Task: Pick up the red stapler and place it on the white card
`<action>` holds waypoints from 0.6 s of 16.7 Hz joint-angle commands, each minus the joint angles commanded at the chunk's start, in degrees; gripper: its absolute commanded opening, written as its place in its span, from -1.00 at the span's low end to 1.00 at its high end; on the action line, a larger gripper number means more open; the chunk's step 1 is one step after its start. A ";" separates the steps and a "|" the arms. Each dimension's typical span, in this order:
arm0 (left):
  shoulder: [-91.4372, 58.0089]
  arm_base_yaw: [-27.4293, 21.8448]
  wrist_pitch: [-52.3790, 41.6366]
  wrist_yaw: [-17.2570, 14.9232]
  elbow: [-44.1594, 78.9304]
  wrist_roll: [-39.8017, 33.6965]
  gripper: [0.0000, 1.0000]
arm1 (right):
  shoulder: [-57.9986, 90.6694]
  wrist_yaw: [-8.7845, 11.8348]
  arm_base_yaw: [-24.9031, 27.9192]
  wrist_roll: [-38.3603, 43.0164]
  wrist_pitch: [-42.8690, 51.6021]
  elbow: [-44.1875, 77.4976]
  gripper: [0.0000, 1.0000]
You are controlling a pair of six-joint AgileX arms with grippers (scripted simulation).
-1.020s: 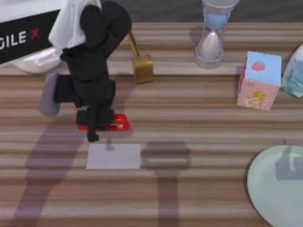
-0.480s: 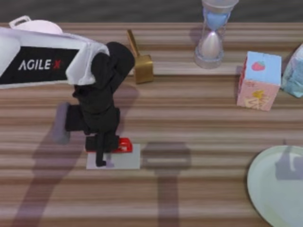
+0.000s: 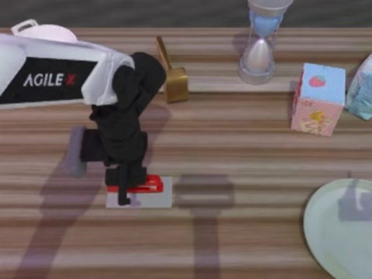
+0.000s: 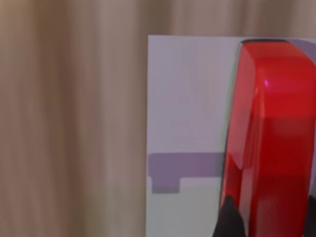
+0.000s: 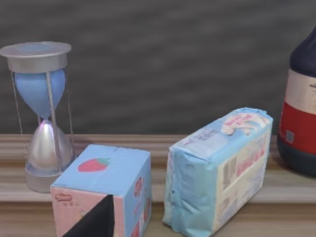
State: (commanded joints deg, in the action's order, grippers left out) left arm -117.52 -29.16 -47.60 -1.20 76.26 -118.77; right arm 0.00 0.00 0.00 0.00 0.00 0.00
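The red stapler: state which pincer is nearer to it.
Left. The left pincer is directly over the red stapler at the white card; the right pincer is outside the top view.

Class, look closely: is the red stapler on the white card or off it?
On it: the red stapler lies over the white card's far edge, the left pincer around it.

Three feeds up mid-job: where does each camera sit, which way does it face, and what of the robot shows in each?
Top view: above the table, facing down; left arm and left gripper over the red stapler on the white card.
Left wrist view: close above the card, stapler filling one side; dark fingertips at the edge.
Right wrist view: low, facing hourglass, strawberry carton; one dark fingertip.
Shared: stapler and card in top and left wrist views.
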 joint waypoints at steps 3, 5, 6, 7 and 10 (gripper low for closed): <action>0.00 0.00 0.00 0.00 0.00 0.00 0.36 | 0.00 0.00 0.00 0.00 0.00 0.00 1.00; 0.00 0.00 0.00 0.00 0.00 0.00 0.66 | 0.00 0.00 0.00 0.00 0.00 0.00 1.00; 0.00 0.00 0.00 0.00 0.00 0.00 0.81 | 0.00 0.00 0.00 0.00 0.00 0.00 1.00; 0.00 0.00 0.00 0.00 0.00 0.00 0.96 | 0.00 0.00 0.00 0.00 0.00 0.00 1.00; 0.00 0.00 0.00 0.00 0.00 0.00 1.00 | 0.00 0.00 0.00 0.00 0.00 0.00 1.00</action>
State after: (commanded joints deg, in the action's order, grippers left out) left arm -117.52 -29.16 -47.60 -1.20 76.26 -118.77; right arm 0.00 0.00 0.00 0.00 0.00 0.00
